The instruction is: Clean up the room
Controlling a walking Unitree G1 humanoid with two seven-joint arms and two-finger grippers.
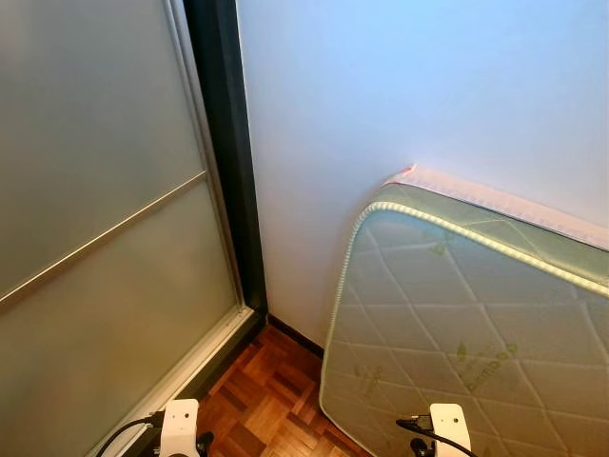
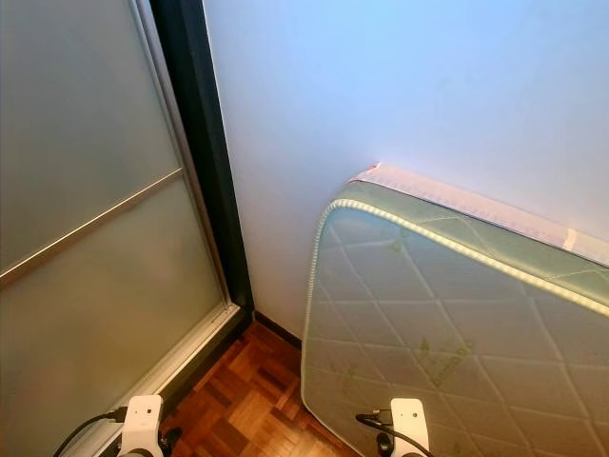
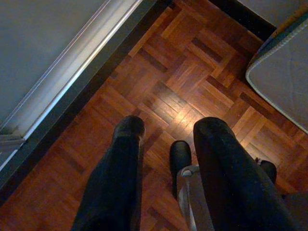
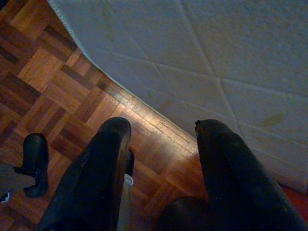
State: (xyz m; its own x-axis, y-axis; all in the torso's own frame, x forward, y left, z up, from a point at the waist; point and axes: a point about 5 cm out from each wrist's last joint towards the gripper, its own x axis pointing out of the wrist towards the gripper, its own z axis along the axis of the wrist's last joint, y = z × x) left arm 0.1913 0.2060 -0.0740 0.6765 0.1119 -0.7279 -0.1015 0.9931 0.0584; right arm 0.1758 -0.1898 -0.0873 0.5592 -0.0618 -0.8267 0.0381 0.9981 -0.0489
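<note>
**Corner of room: both grippers hanging empty over parquet**

At the bottom edge of the head views, two white wrist units are showing, one low left and one low right.

The left gripper [image 3: 168,127] is hanging above the parquet floor [image 3: 192,72], its two black fingers spread apart and holding nothing. A dark foot-like shape is sitting on the floor between and below the fingers.

The right gripper [image 4: 161,127] is likewise standing open and empty, its fingers pointing at the floor just beside the lower edge of the mattress [image 1: 457,324].

The quilted mattress is occupying the lower right of the frame, standing on edge on the parquet and leaning against the white wall [image 1: 381,86].

Further back, at the left of the frame, a frosted sliding door [image 1: 95,190] in a dark frame [image 1: 228,143] is meeting the wall at the corner.
</note>
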